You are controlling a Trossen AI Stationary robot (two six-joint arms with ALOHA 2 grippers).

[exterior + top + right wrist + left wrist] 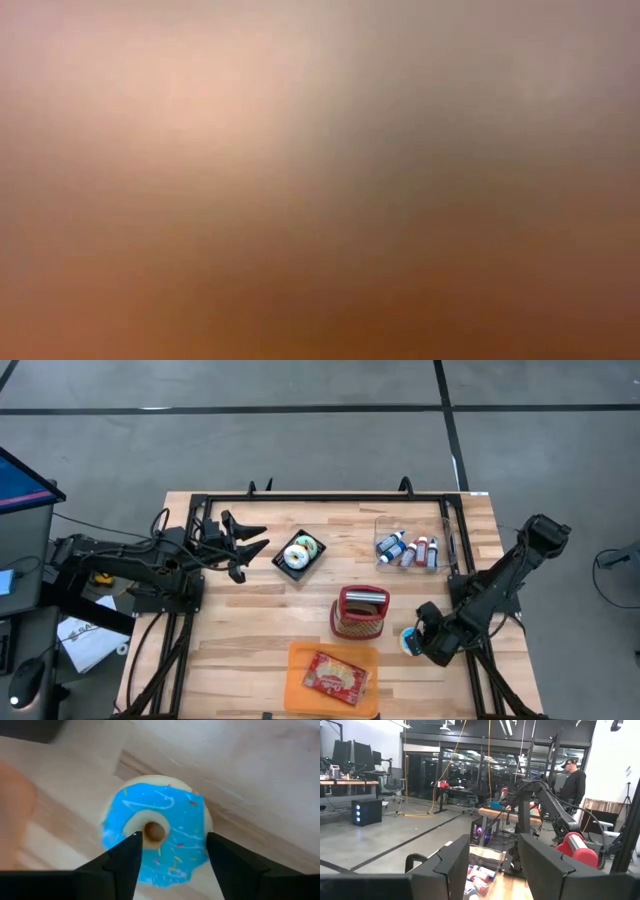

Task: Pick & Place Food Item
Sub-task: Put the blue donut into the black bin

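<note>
A donut with blue frosting and sprinkles (160, 837) lies flat on the wooden table (250, 615) near its right front, and also shows as the donut (408, 641) in the high view. My right gripper (172, 840) points down over it, open. One finger (125, 855) is over the ring beside the hole, and the other finger (225, 855) is at the donut's outer edge. My left gripper (245, 545) hangs open in the air at the far left, with nothing between its fingers (450, 865). My right gripper comes at the donut from above, its fingers astride one side of the ring (185, 845). I cannot tell whether the fingertips touch it. The donut lies flat on the table.
A red basket (360, 612) stands just left of the donut. An orange tray (300, 660) with a red packet (335, 678) sits at the near edge. A black tray with donuts (300, 553) and a clear box of small bottles (408, 548) stand farther back. The low view is blurred out.
</note>
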